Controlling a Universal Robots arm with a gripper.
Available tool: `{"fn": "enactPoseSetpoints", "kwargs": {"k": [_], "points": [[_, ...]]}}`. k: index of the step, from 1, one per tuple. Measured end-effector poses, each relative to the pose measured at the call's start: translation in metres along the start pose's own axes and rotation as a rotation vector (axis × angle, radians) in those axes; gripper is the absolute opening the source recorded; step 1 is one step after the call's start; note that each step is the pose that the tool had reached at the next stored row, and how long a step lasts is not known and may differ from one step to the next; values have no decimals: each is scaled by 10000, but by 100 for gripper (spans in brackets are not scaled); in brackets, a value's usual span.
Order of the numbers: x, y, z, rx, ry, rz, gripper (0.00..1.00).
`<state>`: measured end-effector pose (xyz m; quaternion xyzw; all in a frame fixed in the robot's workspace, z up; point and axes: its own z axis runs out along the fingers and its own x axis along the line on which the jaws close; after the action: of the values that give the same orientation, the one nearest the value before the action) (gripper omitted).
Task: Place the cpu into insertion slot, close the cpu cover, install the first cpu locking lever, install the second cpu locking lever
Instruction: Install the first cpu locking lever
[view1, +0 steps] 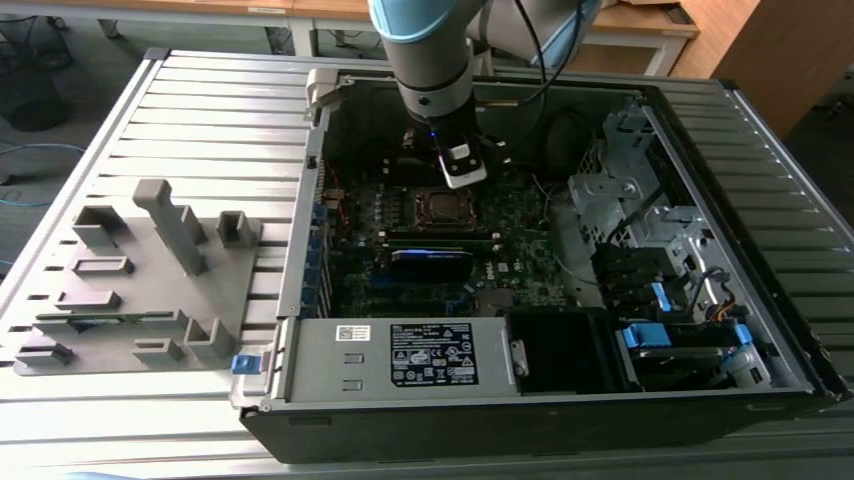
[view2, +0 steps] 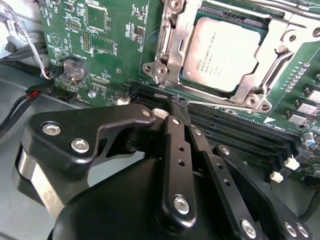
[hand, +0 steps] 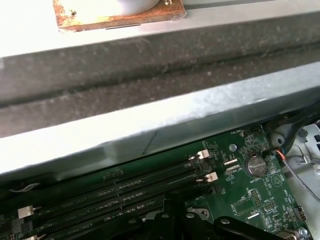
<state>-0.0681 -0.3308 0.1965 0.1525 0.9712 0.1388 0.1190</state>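
CPU (view2: 225, 50) sits flat in the slot (view2: 235, 12), and the cover (view2: 167, 45) looks to be down around it. The claw (view2: 172, 102) hangs just beside the cover, over the memory slots (view2: 235, 125), fingers together and holding nothing. Likely step: the locking levers. One thin lever (view2: 274, 70) runs along the cover's edge; whether it is latched is unclear. The next move calls for fine tip placement on that rod, clear of the memory slots.
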Motion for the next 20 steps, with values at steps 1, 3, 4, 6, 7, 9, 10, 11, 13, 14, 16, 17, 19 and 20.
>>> {"fn": "enactPoseSetpoints", "kwargs": {"k": [1, 3, 4, 6, 7, 9, 10, 11, 13, 14, 16, 17, 19, 20], "points": [[2, 0, -1, -6, 1, 1, 11], [3, -1, -1, -13, -4, -1, 11], [3, -1, -1, -16, -12, -2, 11], [6, -2, -1, -28, -45, -8, 11], [7, -3, 0, -34, -62, -13, 11], [11, -4, 0, -49, -95, -21, 11], [13, -4, 0, -52, -105, -24, 11], [14, -5, -1, -54, -112, -27, 11], [17, -6, 0, -59, -121, -28, 11], [22, -8, 0, -60, -125, -28, 11], [28, -10, -1, -60, -125, -29, 11], [33, -11, -2, -60, -125, -28, 11], [39, -14, -3, -63, -124, -27, 11], [40, -14, -2, -63, -123, -27, 11]]}}
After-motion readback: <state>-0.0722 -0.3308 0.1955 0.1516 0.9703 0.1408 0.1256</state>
